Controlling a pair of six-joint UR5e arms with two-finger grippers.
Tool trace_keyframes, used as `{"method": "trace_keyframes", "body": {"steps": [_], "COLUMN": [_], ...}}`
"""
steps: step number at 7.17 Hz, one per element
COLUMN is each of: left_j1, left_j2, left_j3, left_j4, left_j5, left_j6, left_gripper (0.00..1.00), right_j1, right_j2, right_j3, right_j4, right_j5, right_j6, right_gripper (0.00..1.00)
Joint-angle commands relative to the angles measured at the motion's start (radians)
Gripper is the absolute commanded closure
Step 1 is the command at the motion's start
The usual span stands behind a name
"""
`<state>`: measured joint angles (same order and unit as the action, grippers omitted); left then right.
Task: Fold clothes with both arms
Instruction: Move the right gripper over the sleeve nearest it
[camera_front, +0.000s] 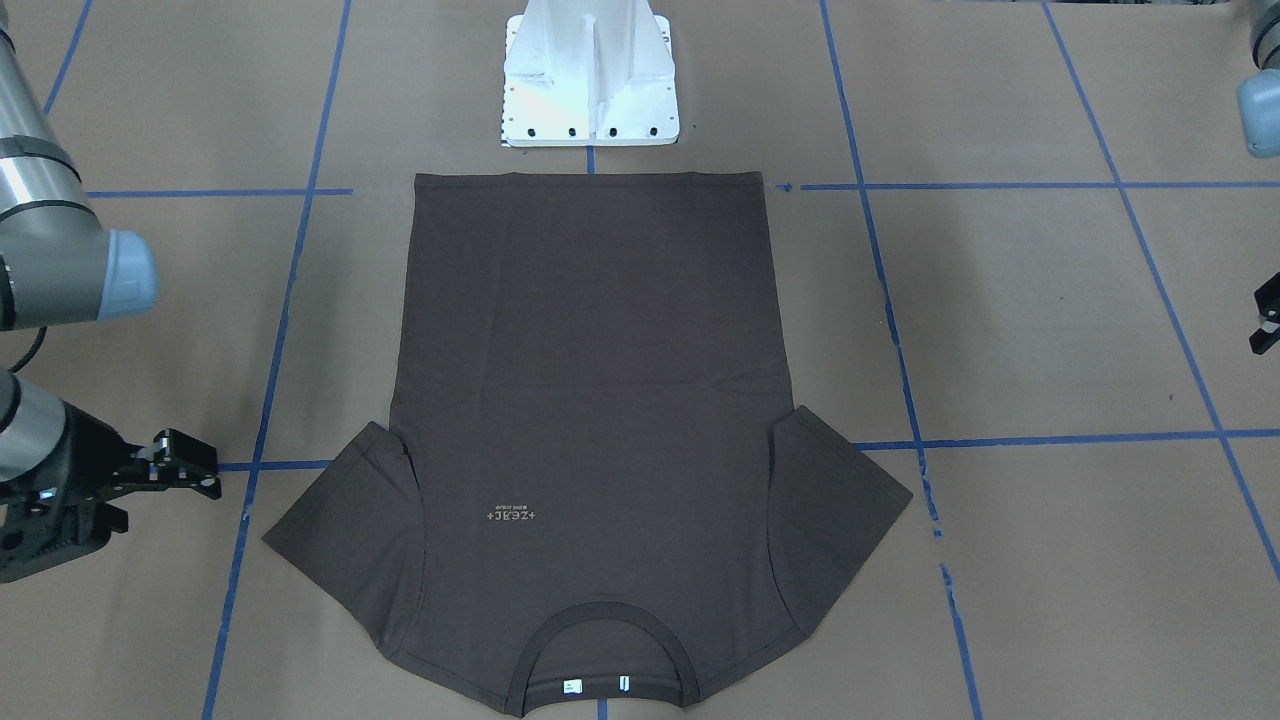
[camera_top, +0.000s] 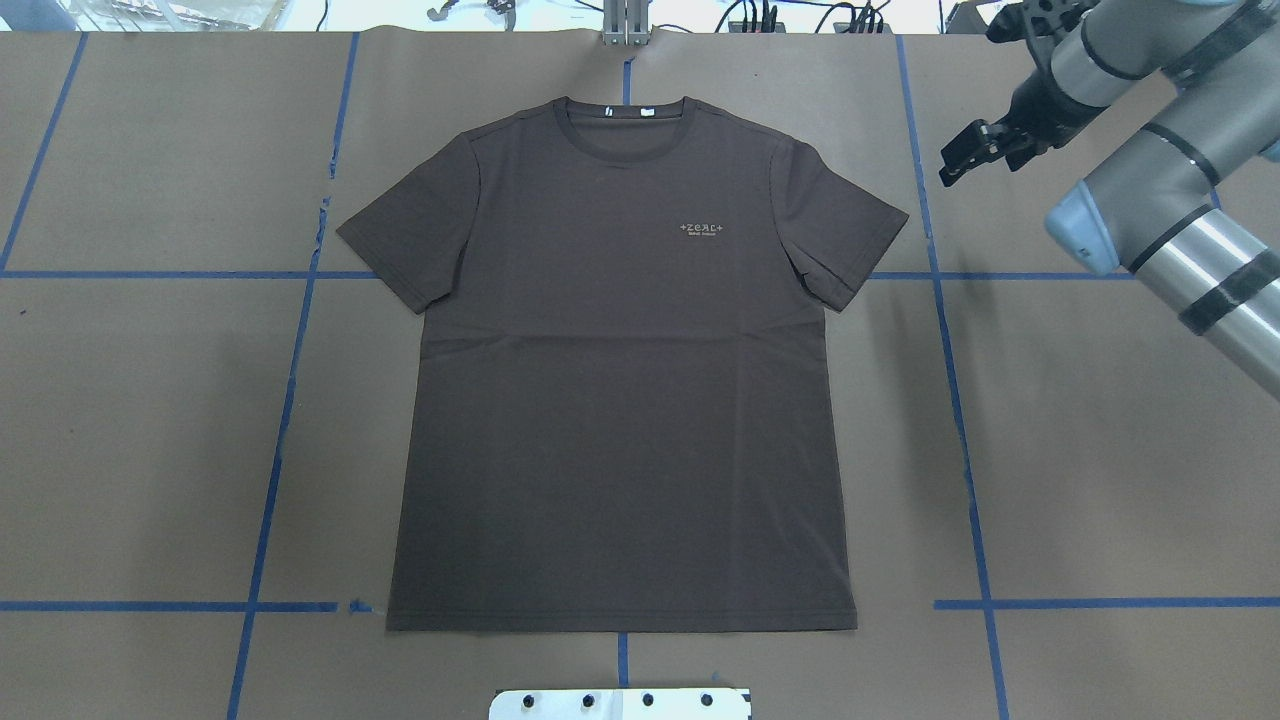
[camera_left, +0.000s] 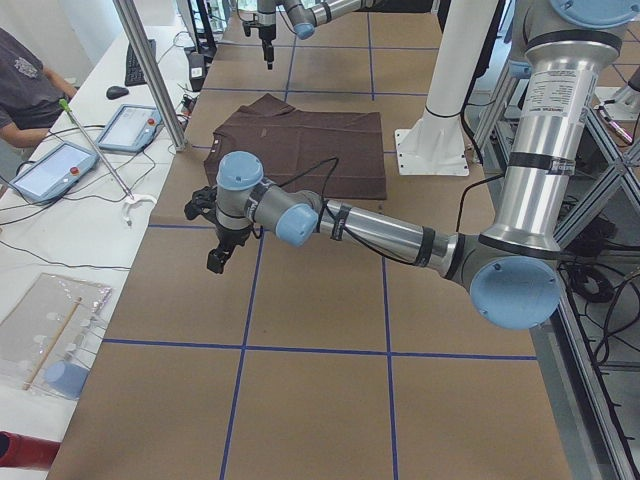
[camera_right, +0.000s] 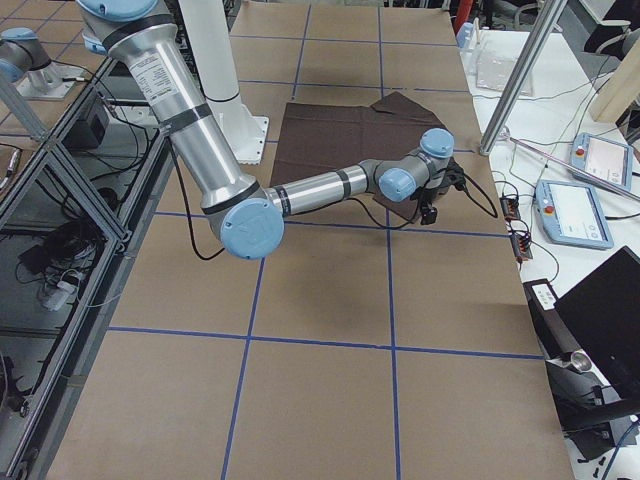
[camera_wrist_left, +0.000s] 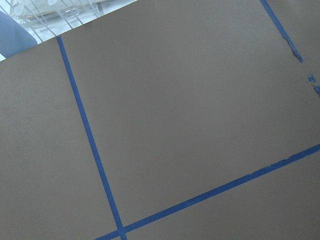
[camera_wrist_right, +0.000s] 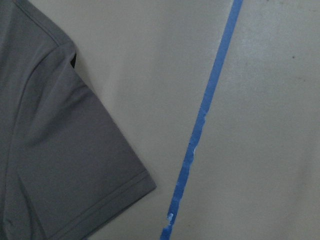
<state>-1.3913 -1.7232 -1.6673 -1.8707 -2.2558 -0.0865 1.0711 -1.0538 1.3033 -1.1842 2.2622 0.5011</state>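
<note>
Right now the T-shirt (camera_top: 620, 400) lies flat & face-up on the surface (camera_top: 1100, 450), unfolded. Its collar (camera_top: 625, 130) is at the far end from the robot, and its hem (camera_top: 620, 622) stops just short of the white pedestal (camera_front: 590, 80). Seen from the R claw (camera_top: 978, 152), the shirt is inboard. The near sleeve (camera_top: 850, 235) is close beside the claw but not touching, w/ a strip of blue tape (camera_wrist_right: 200, 130) btwn them. R claw hangs over bare surface, fingers parted, holding nothing. L claw (camera_front: 1266, 325) is well apart from the shirt on the other side. It shows plainly in the left view, & it's open. Its wrist cam sees mostly paper & tape, no fabric.

Risks, as I judge them:
- Uneven start. R claw is near its sleeve; L claw is much further from its own. If one grabs & lifts before the other arrives, the shirt prob. drags sideways & the fold line skews.
- Thin cloth flat on paper. Fingers coming down may pinch just the top layer or snag the paper covering too, so the fold comes up partial or the sheet lifts.
- Grabbing the sleeve tip rather than shoulder/hem pts would let the body sag & bunch.
- The faint crease (camera_top: 620, 340) across the chest could set a false fold line.
</note>
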Motion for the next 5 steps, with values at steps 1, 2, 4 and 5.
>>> {"method": "trace_keyframes", "body": {"steps": [1, 2, 4, 5], "left_j1": [0.008, 0.008, 0.008, 0.008], "left_j2": [0.010, 0.010, 0.010, 0.010], "left_j3": [0.006, 0.004, 0.004, 0.004], "left_j4": [-0.037, -0.038, -0.038, -0.038], "left_j5": [-0.001, -0.001, -0.001, -0.002], "left_j6": [-0.013, -0.013, -0.015, -0.016], "left_gripper": [0.00, 0.00, 0.00, 0.00], "right_j1": [-0.055, -0.075, -0.103, -0.114], "right_j2": [0.035, 0.073, 0.078, 0.080], "right_j3": [-0.108, -0.157, -0.182, -0.186], "right_j4": [0.151, 0.156, 0.156, 0.156], "right_j5": [-0.044, -0.068, -0.099, -0.119], "right_j6": [0.136, 0.143, 0.178, 0.178], "right_gripper": [0.00, 0.00, 0.00, 0.00]}}
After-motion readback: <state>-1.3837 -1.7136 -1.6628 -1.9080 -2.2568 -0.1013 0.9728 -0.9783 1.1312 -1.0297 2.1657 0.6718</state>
